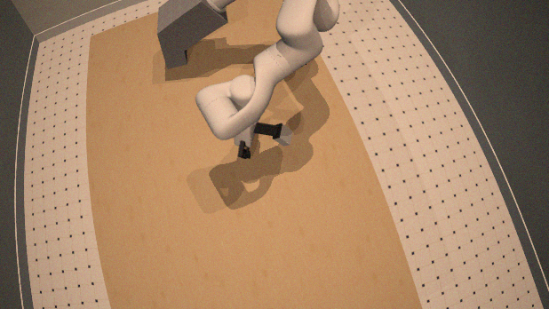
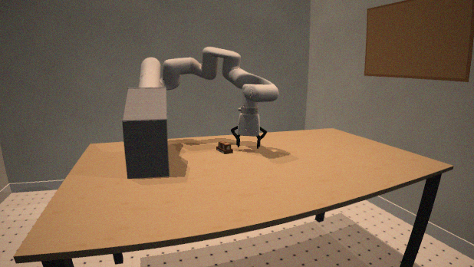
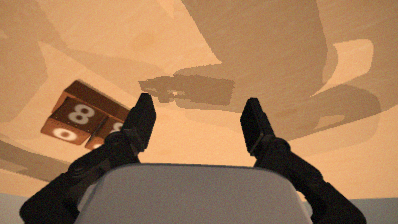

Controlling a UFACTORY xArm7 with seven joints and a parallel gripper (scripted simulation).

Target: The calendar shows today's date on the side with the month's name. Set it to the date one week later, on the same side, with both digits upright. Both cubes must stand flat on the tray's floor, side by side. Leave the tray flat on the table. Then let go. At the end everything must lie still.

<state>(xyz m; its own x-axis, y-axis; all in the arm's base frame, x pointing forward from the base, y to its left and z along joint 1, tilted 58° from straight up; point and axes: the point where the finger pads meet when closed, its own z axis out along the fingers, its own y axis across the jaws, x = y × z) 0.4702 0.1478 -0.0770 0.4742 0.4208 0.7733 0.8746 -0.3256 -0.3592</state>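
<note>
Two brown cubes (image 3: 75, 120) sit side by side in the calendar tray (image 2: 225, 147) on the table (image 2: 268, 184), just left of your gripper (image 2: 248, 144) in the exterior view. Your jaws stand wide with nothing between them, low over bare wood beside the tray, likely because you are not yet lined up over a cube. From the wrist view you can read an 8 and a 0 on the farther cube; a finger (image 3: 140, 122) hides much of the other.

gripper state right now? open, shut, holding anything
Gripper: open wide, holding nothing, hanging beside the calendar, not over it.
</note>
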